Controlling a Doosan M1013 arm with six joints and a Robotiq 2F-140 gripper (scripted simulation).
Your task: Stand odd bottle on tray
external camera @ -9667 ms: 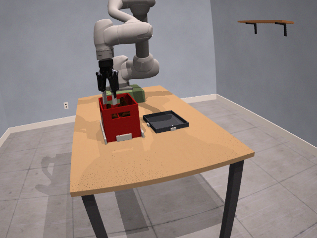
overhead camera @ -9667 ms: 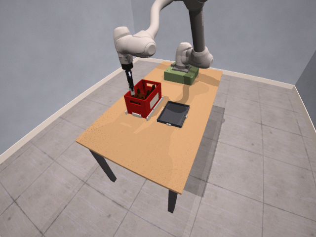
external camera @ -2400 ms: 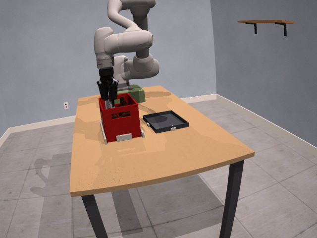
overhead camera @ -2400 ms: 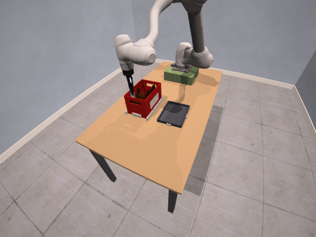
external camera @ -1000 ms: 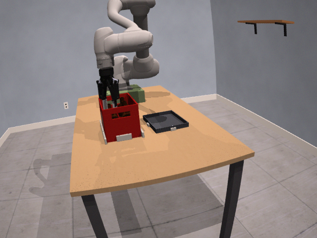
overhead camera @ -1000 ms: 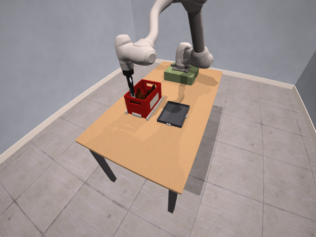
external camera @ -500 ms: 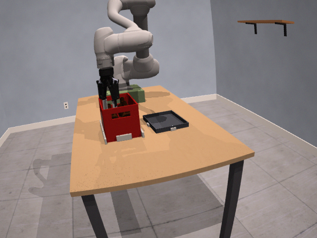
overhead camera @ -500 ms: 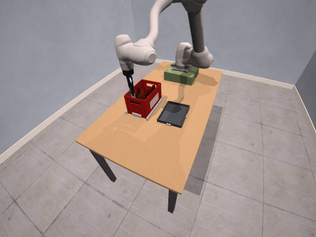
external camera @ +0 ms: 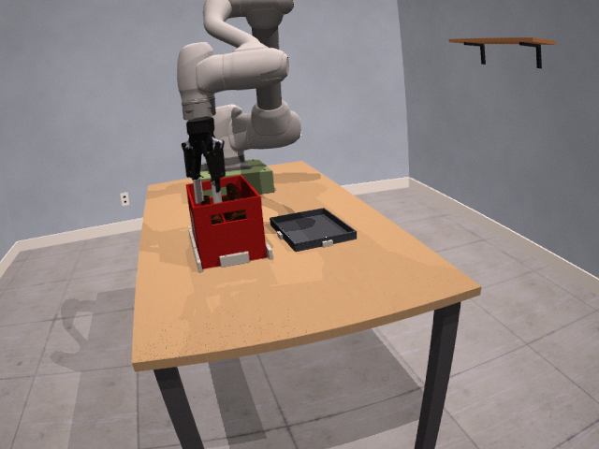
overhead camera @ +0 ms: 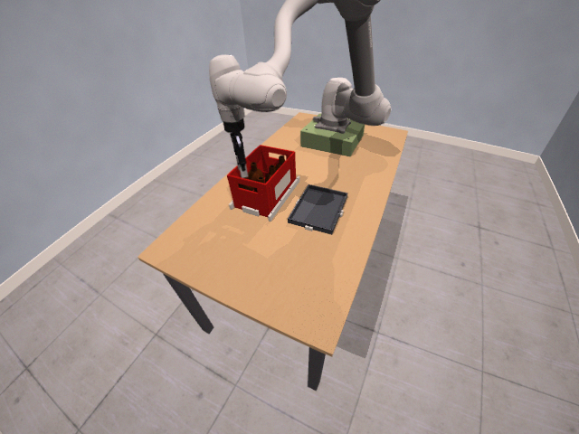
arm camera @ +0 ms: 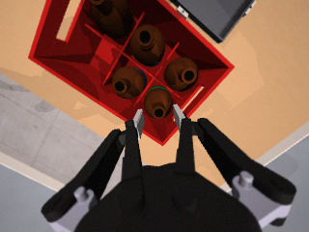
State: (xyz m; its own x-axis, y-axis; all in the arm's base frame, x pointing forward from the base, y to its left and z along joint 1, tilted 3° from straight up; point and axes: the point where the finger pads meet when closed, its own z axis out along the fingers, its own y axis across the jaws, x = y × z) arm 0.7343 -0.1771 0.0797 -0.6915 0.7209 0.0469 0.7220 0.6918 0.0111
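Observation:
A red crate [overhead camera: 261, 191] [external camera: 226, 237] [arm camera: 48, 53] stands on the table with several brown bottles [overhead camera: 258, 174] [external camera: 232, 192] upright in its cells. In the wrist view the nearest bottle [arm camera: 158, 103] stands in the crate's corner cell, with four others [arm camera: 127, 82] [arm camera: 182, 73] [arm camera: 149, 43] behind it. My gripper [overhead camera: 242, 174] [external camera: 208, 196] [arm camera: 158, 113] reaches down into that corner. It is partly open, one finger on each side of the nearest bottle's neck, with a small gap on both sides. The dark tray [overhead camera: 298, 202] [external camera: 309, 243] [arm camera: 217, 14] lies empty to the right of the crate.
White brackets [overhead camera: 250, 211] [external camera: 234, 259] hold the crate's foot. The arm's green base block [overhead camera: 332, 137] [external camera: 255, 176] stands at the back of the table. A wooden shelf [external camera: 503, 41] hangs high on the right-hand wall.

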